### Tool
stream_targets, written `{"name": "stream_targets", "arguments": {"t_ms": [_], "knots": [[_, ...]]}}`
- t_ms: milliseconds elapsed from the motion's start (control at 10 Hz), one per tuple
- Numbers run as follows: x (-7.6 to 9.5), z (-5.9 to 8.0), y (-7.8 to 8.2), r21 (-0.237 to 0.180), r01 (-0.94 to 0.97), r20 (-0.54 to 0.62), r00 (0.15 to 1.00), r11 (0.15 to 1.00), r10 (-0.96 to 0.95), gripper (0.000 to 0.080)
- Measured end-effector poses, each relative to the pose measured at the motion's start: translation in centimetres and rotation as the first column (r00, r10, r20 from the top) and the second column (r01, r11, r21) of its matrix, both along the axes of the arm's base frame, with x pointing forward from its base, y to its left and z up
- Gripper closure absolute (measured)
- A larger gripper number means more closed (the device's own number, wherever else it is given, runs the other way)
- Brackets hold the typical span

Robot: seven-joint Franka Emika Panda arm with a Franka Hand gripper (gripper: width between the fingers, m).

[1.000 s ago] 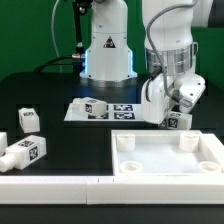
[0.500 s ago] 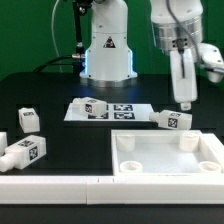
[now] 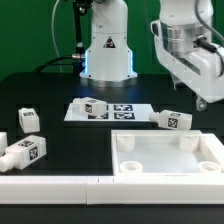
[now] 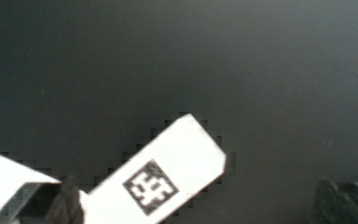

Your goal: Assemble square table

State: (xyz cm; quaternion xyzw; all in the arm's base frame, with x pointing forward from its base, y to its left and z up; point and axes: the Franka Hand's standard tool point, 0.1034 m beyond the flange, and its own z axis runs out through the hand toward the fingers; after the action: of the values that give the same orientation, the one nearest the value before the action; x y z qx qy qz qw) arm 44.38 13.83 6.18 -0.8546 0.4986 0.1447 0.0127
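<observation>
The white square panel [image 3: 165, 158], with a raised rim and round corner sockets, lies at the front on the exterior view's right. One stubby white tagged leg [image 3: 172, 119] lies on the table just behind the panel's far rim. Another leg [image 3: 93, 107] lies on the marker board [image 3: 125, 110]. More legs [image 3: 27, 120] [image 3: 26, 151] lie on the exterior view's left. My gripper [image 3: 204, 97] hangs open and empty in the air, above and to the right of the leg by the panel. In the wrist view the gripper [image 4: 194, 210] has its fingers [image 4: 34, 205] wide apart, above a white tagged piece [image 4: 167, 175].
A long white rail [image 3: 50, 186] lies along the front edge, in front of the panel. The robot base [image 3: 105, 50] stands behind the marker board. The table top is black.
My gripper was down at the leg by the panel's far rim. It has let go, risen and moved to the exterior view's right. The leg stays lying there.
</observation>
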Motion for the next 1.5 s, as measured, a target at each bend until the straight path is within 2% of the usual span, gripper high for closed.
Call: {"name": "stream_targets", "arguments": {"t_ms": [200,300,600,700,800,1000,1100,1200,1500], "knots": [[1.2,-0.1,-0.4,0.063,-0.329,0.059,0.944,0.942,0.325,0.0151],[1.5,-0.2,0.0,0.073,-0.409,0.062,0.912,0.91,0.405,0.0151],[1.6,-0.3,-0.5,0.098,-0.581,0.111,0.813,0.808,0.571,0.0151],[1.5,-0.4,-0.6,0.099,-0.662,0.124,0.749,0.743,0.651,0.0151],[1.3,-0.8,-0.7,0.088,-0.79,0.128,0.613,0.606,0.78,0.0151],[1.7,-1.2,-0.2,0.102,-0.947,0.09,0.315,0.306,0.945,0.0151],[1.9,-1.3,-0.5,0.082,-0.954,0.114,0.296,0.287,0.949,0.0151],[1.8,-0.9,-1.2,0.042,-0.953,0.158,0.304,0.301,0.939,0.0151],[1.5,-1.1,-1.7,0.056,-0.995,0.175,0.089,0.081,0.98,0.0151]]}}
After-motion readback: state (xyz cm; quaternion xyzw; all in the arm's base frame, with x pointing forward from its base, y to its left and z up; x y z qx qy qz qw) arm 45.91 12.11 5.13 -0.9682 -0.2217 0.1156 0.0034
